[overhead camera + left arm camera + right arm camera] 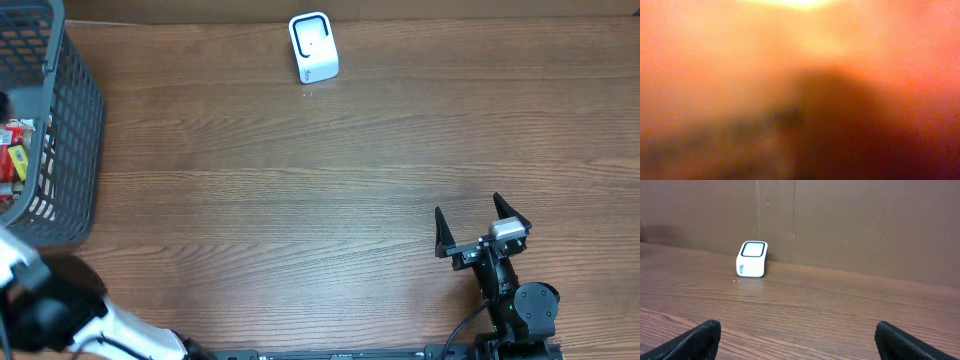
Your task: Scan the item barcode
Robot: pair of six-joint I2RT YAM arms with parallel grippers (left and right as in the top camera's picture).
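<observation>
Right hand gapes, scanner well apart.

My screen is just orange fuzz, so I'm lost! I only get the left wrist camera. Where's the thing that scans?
Observer: The overhead camera shows a small white box-shaped barcode scanner standing at the far edge of the brown wooden table.
Operator: Where's the stuff to scan?
Observer: A grey plastic mesh basket sits at the table's left end, with red and yellow packets inside.
Operator: What's the other hand doing?
Observer: The right hand is open and empty at the front right, pointing towards the scanner.
</observation>
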